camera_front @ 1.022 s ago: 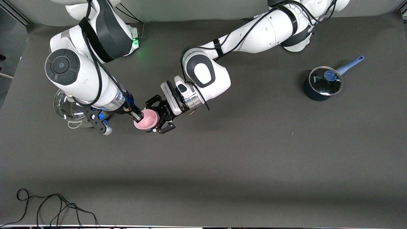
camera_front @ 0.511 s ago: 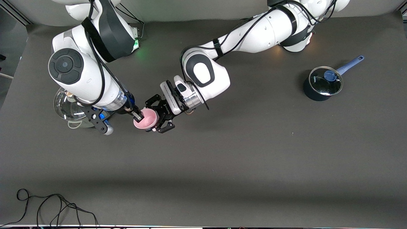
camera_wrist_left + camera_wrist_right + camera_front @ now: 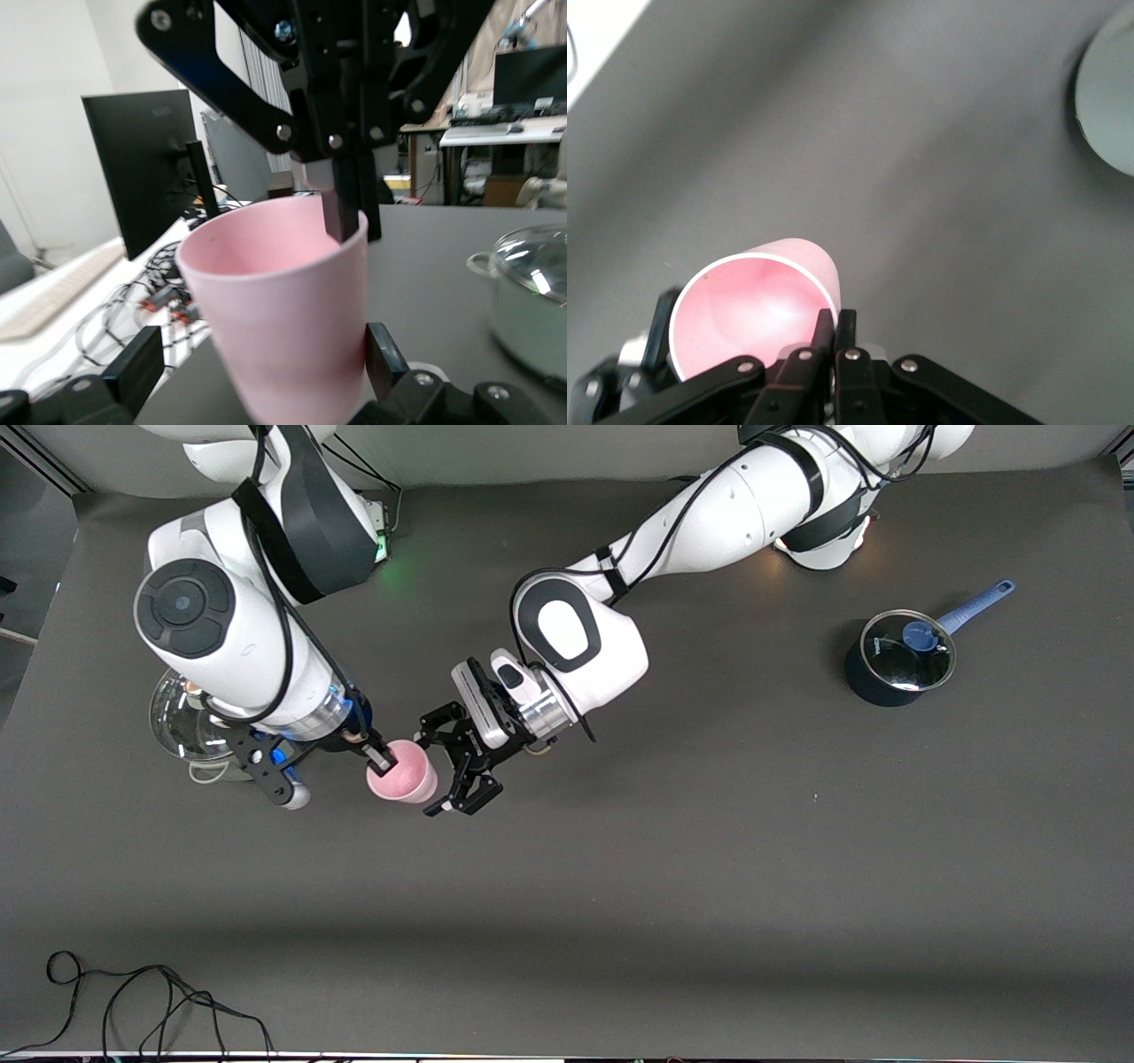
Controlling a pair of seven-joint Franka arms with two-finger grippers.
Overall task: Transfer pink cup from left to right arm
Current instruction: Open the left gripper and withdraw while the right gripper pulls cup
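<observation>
Since a moment before, the left gripper [image 3: 446, 765] had spread wide, freeing the pink cup [image 3: 401, 771] (just beside it). The right gripper [image 3: 382, 759] pinched the cup's rim over the table [image 3: 709, 868].

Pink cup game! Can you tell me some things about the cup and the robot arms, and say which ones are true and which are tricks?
1. The right gripper pinches the rim of the pink cup. True.
2. The left gripper squeezes the cup tight. False: its jaws stand wide open on either side of the cup, apart from it.
3. The cup is up in the air. True: it hangs over the dark table, held only by the right gripper.
4. The blue pot has no lid. False: a glass lid with a blue knob sits on it.
5. The blue pot stands at the right arm's end of the table. False: it stands at the left arm's end.
</observation>
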